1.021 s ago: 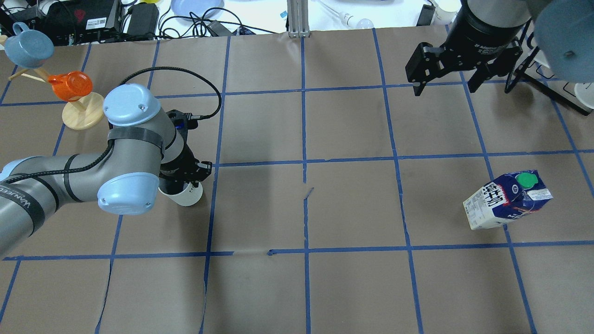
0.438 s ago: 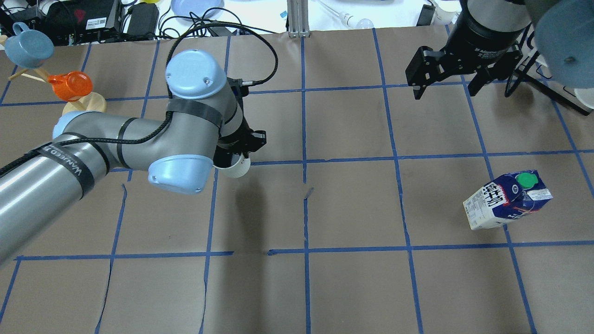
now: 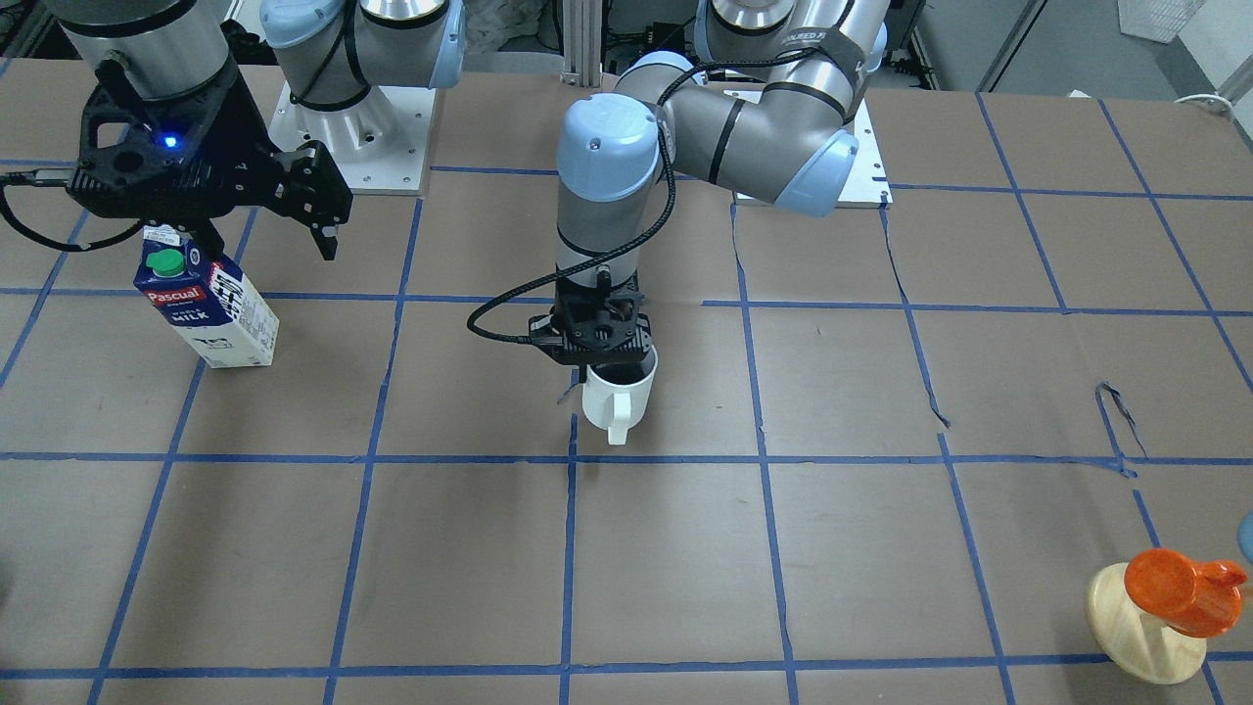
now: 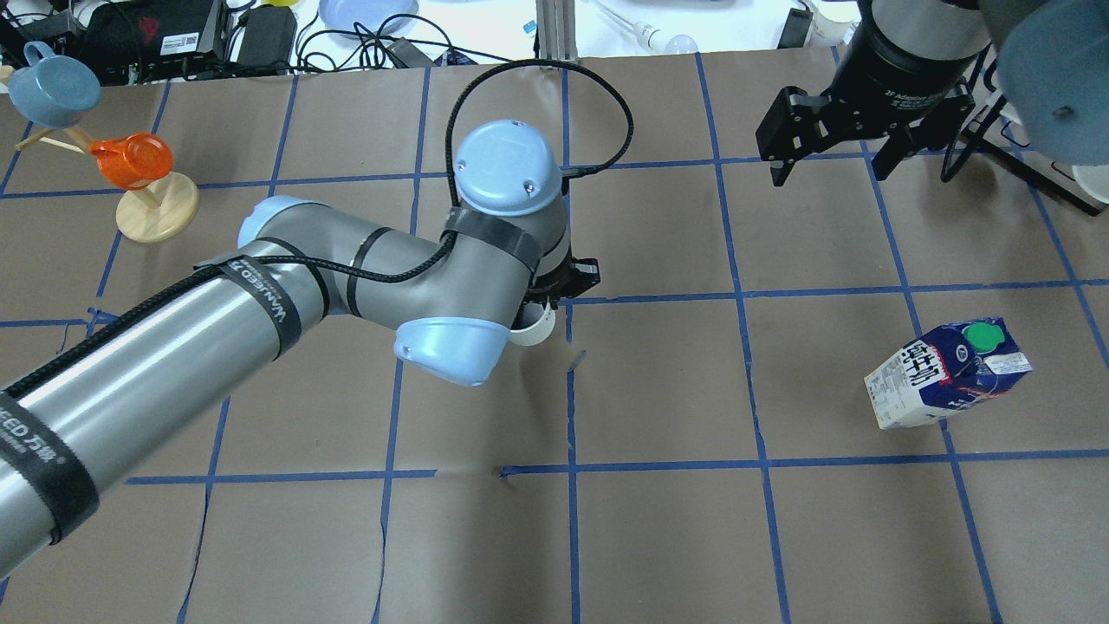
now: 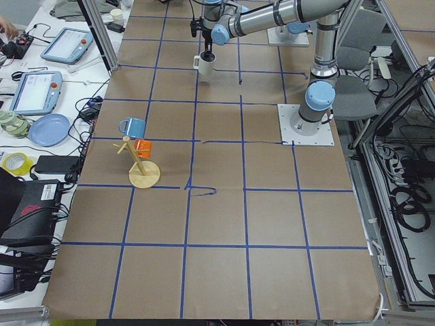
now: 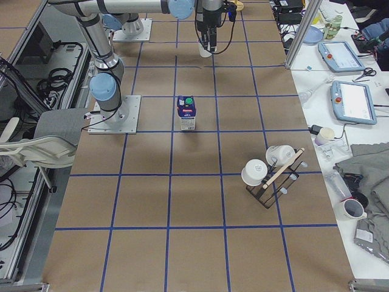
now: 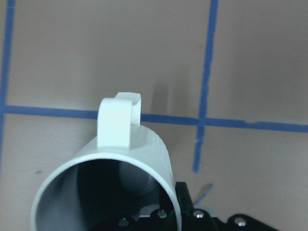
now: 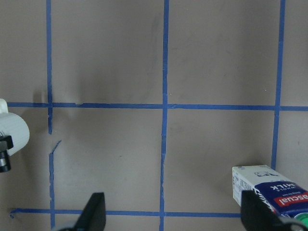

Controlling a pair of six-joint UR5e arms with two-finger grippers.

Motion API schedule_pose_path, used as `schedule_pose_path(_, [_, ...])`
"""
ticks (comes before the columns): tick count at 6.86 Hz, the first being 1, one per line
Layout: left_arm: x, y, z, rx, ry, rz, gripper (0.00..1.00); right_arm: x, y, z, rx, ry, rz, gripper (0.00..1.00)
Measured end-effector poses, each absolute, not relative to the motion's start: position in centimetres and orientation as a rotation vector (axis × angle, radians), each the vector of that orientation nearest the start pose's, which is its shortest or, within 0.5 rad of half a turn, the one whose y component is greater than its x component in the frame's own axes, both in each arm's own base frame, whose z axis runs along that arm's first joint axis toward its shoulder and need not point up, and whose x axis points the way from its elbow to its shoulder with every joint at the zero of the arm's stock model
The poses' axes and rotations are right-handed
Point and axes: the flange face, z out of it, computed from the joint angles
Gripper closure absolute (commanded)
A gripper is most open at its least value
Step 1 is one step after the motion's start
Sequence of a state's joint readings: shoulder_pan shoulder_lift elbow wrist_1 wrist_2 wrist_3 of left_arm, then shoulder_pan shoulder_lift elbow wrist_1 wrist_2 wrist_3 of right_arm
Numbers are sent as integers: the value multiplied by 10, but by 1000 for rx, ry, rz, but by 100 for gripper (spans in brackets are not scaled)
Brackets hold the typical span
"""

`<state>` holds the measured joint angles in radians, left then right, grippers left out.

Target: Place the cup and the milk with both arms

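The white cup hangs upright in my left gripper, which is shut on its rim near the table's middle, handle pointing away from the robot. Its base is clear of the paper. In the overhead view my arm hides most of the cup. The left wrist view shows its dark inside. The milk stands alone on the robot's right side, blue top, green cap. My right gripper is open and empty, hovering farther out from the robot than the milk.
A pale wooden stand with an orange cup and a blue cup stands at the far left. A dark rack with white cups stands beyond the milk. Cables and devices line the far table edge.
My left arm has carried the cup to the right, from the table's left part to its middle. The right gripper and the milk have hardly moved.
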<state>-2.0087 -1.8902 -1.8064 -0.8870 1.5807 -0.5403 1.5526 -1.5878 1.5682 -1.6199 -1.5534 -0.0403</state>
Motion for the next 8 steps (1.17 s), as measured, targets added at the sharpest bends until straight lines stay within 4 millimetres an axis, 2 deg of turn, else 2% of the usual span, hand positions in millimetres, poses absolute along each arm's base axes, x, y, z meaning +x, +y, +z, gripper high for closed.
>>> schedule_pose_path(1, [-379,-463,259,-192,3190,-172,87,125,-494,502,-32,3128,-107,0])
schedule_pose_path(2, [-387,-464,245,-216,3204,-158,71,124,-494,502,-30,3130,-102,0])
schedule_pose_path(3, [-391,-465,234,-241,3215,-137,44,124,-493,501,-30,3131,-93,0])
schedule_pose_path(4, [-393,-465,228,-253,3218,-125,27,124,-493,501,-32,3131,-86,0])
schedule_pose_path(5, [-393,-466,233,-253,3224,-139,19,123,-493,500,-33,3133,-77,0])
schedule_pose_path(6, [-390,-468,246,-233,3235,-175,14,119,-495,497,-52,3136,-66,0])
schedule_pose_path(7, [-380,-472,262,-195,3242,-216,7,109,-498,495,-89,3142,-57,0])
schedule_pose_path(8, [-358,-483,282,-162,3238,-252,7,89,-501,494,-102,3150,-47,0])
